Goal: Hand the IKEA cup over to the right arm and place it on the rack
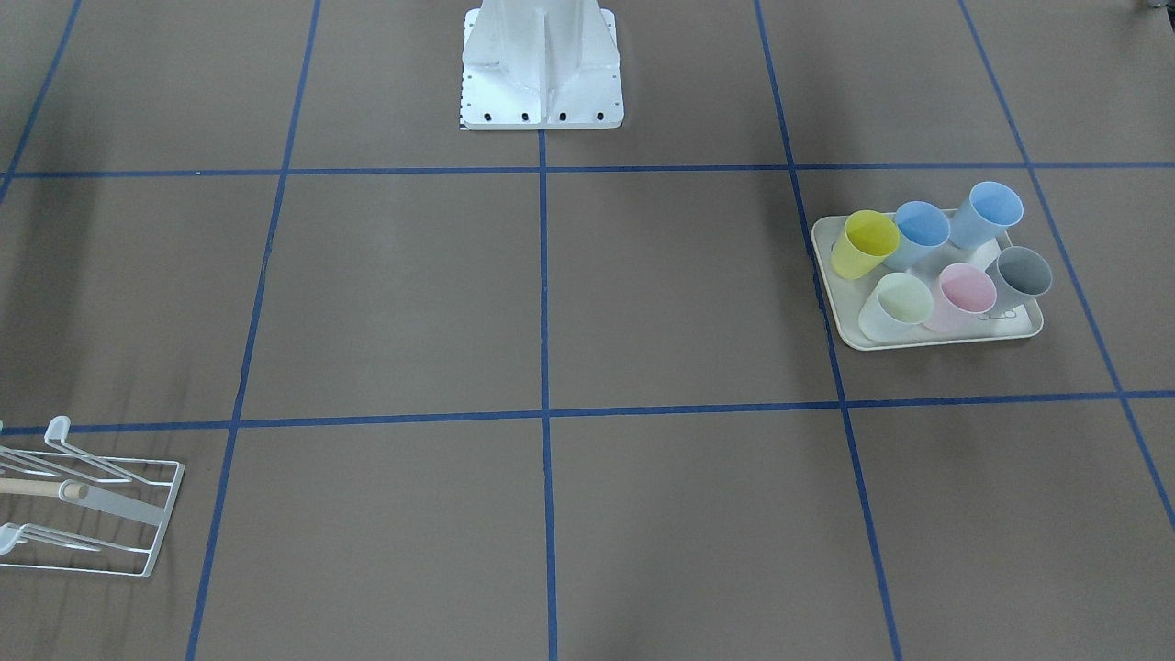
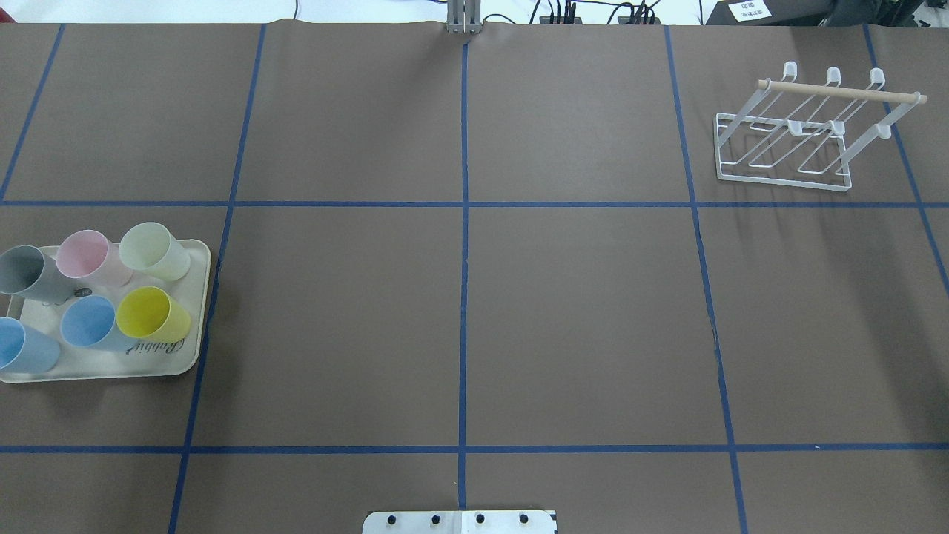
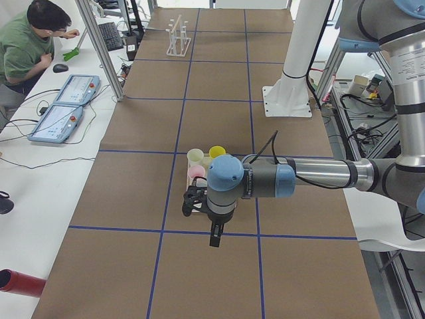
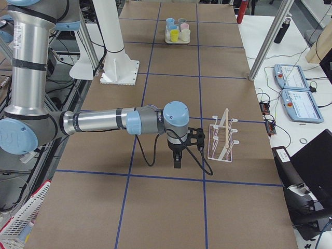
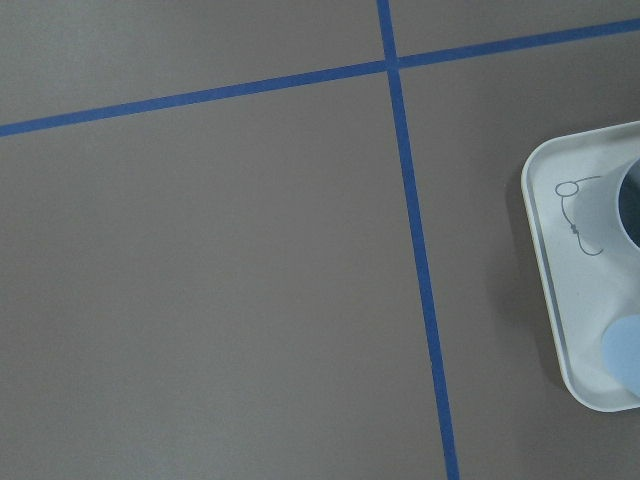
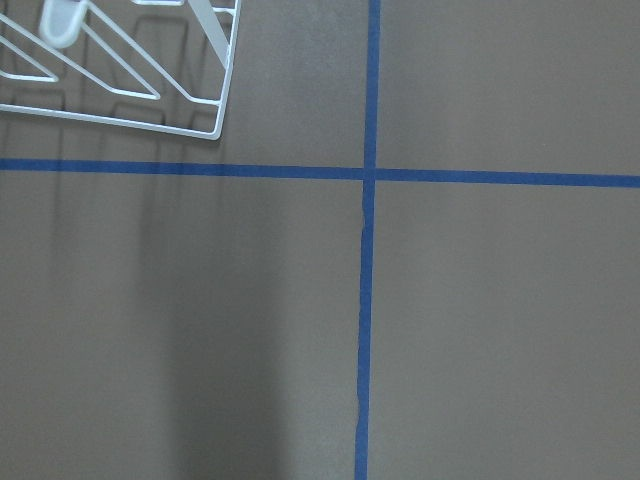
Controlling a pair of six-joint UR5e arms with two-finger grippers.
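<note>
Cups (image 2: 148,313) standing on tray (image 2: 172,357), desk (image 2: 578,319) 9 o'clock | left tool (image 3: 214,234) nearest, tray at its 3 o'clock | right tool (image 4: 177,160) by rack (image 2: 795,127), 1 o'clock | both grips: empty, open or shut cannot tell

Six pastel cups (image 2: 148,311) stand on a tray (image 2: 185,357), white rack (image 2: 838,91) well apart.

Blue lines (image 2: 464,297) are crossing the brown surface (image 2: 334,334). The cream tray (image 2: 111,365) is carrying a yellow cup (image 2: 148,311), a pink cup (image 2: 83,256) and a grey cup (image 2: 26,271).
</note>
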